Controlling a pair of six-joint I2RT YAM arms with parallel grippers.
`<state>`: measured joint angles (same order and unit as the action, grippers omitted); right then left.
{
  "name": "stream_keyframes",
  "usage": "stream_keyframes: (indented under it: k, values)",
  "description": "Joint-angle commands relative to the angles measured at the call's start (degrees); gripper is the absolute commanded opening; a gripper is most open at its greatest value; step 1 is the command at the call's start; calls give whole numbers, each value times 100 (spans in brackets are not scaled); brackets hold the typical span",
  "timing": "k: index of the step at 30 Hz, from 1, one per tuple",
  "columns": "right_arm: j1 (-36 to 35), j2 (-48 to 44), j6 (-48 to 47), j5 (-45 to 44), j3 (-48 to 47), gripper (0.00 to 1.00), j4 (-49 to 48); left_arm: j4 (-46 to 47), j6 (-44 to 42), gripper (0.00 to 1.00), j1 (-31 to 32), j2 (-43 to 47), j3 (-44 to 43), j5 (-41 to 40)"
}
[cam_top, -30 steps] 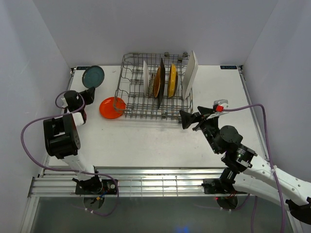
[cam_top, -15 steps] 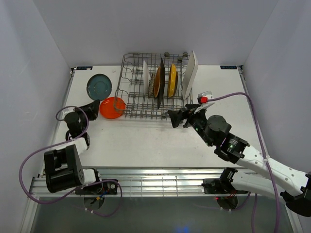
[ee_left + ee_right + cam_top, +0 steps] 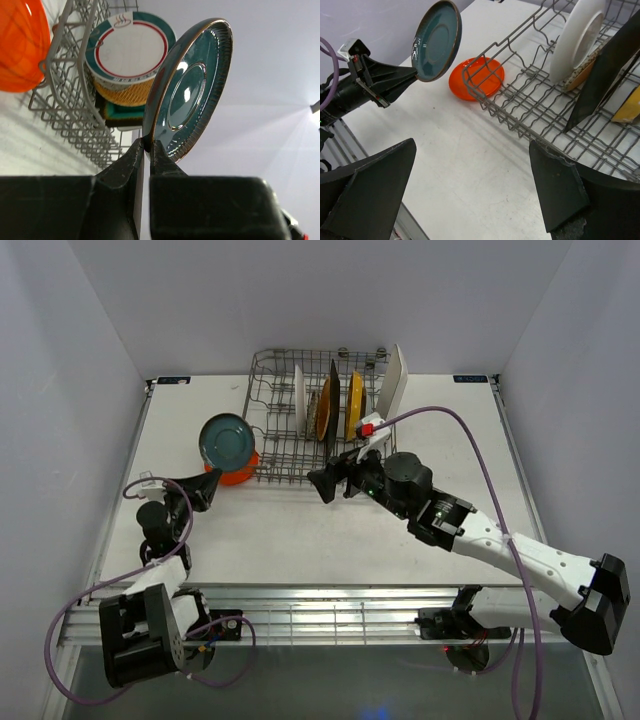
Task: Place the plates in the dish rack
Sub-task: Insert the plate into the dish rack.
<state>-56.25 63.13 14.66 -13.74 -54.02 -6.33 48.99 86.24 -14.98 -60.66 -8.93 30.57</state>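
- Teal plate (image 3: 192, 95) is pinched by its lower rim in my left gripper (image 3: 146, 150). My fingers are nearly closed and clamp the thin edge from both sides.
- In the left wrist view the plate stands on edge, tilted, and fills centre-right of the frame, glossy face to the camera.
- In the overhead view it sits left of centre, lifted off the table (image 3: 300, 540), near the front-left corner of the rack (image 3: 268, 455) but outside it.
- Orange plate (image 3: 238, 476) lies flat on the table at that same rack corner, partly hidden behind the teal plate from above. I can't tell whether it touches the wire.
- The rack is in the upper centre of the overhead frame, with five plates standing on edge between its tines.
- Left to right they are: white round (image 3: 299, 398), wood-tone (image 3: 321, 412), dark square (image 3: 333, 410), yellow (image 3: 355, 405), white rectangle (image 3: 392, 388).
- The white rectangle leans at the rack's right end and sticks up above the rim.
- In the left wrist view the white round shows a teal rim and a red ring, top centre of the frame.
- My right gripper (image 3: 324, 480) is spread wide and holds nothing.
- It hangs at frame centre in the overhead view, just in front of the rack's near side, tips pointing left.
- In the right wrist view my two fingers sit in the lower corners, the teal plate is upper left, the orange plate is just below it, and the rack runs to the upper right.
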Motion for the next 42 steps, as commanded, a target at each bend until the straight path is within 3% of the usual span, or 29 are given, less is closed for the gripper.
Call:
stream_keyframes:
  k: [1,7,32,42]
  values:
    - [44,216,90,424,-197,100,-369,698,-239,0,13,379,268,529]
    - [114,673,134,723,-451,100,-422,963,-344,0,13,704,541,977]
    - [746,1078,459,2120,-926,100,-519,1209,-397,0,22,899,726,1373]
    - [756,1833,591,2438,-1479,88,-528,1271,-415,0,66,837,708,1487]
